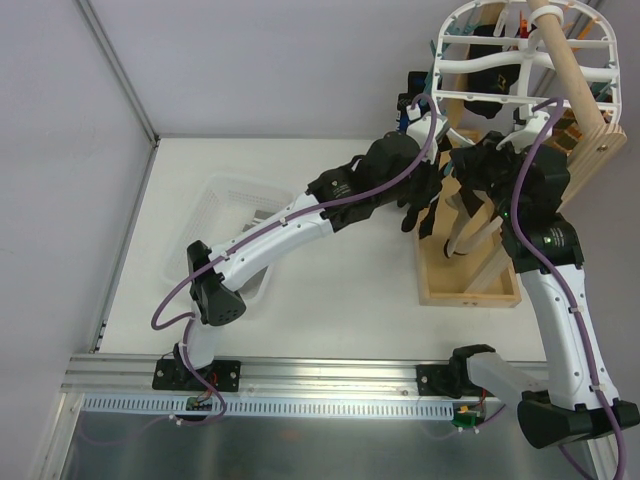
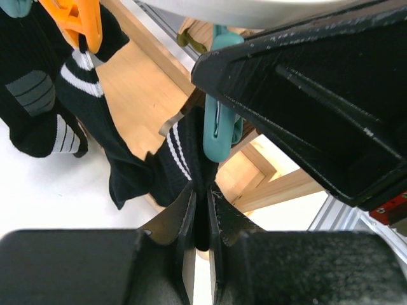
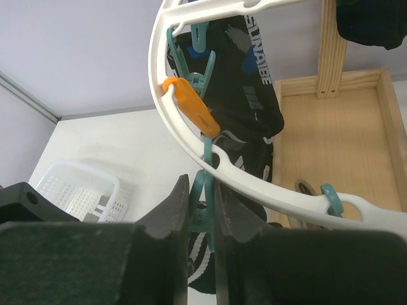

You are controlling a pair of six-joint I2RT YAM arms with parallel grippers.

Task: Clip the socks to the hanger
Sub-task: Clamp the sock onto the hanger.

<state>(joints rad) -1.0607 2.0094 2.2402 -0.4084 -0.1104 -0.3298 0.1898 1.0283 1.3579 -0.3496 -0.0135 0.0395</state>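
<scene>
Both arms reach under the large white plastic oval hanger (image 1: 520,45), which hangs high at the far right over the wooden tray base (image 1: 470,292) on the bench (image 1: 330,300).

On my left wrist feed, the left end effector (image 2: 202,198) is clenched on a black sock with white stripes (image 2: 181,155), its fabric pinched between the two fingers. A teal peg overhead (image 2: 219,124) comes down to the sock's upper edge. I cannot tell whether it bites the cloth. Further left, more dark socks (image 2: 38,108) hang below an orange plastic peg (image 2: 79,22).

On the right wrist feed, the right end effector (image 3: 202,194) is grasping a teal plastic clothes peg (image 3: 205,164) that hangs from the hanger's rim, the fingers pressed on either side of it. Beside it on the rim sits another orange peg (image 3: 191,105), and behind hangs a black sock with pale lettering (image 3: 248,95). The translucent white mesh basket (image 1: 235,205) rests on the bench, well apart to the left.
</scene>
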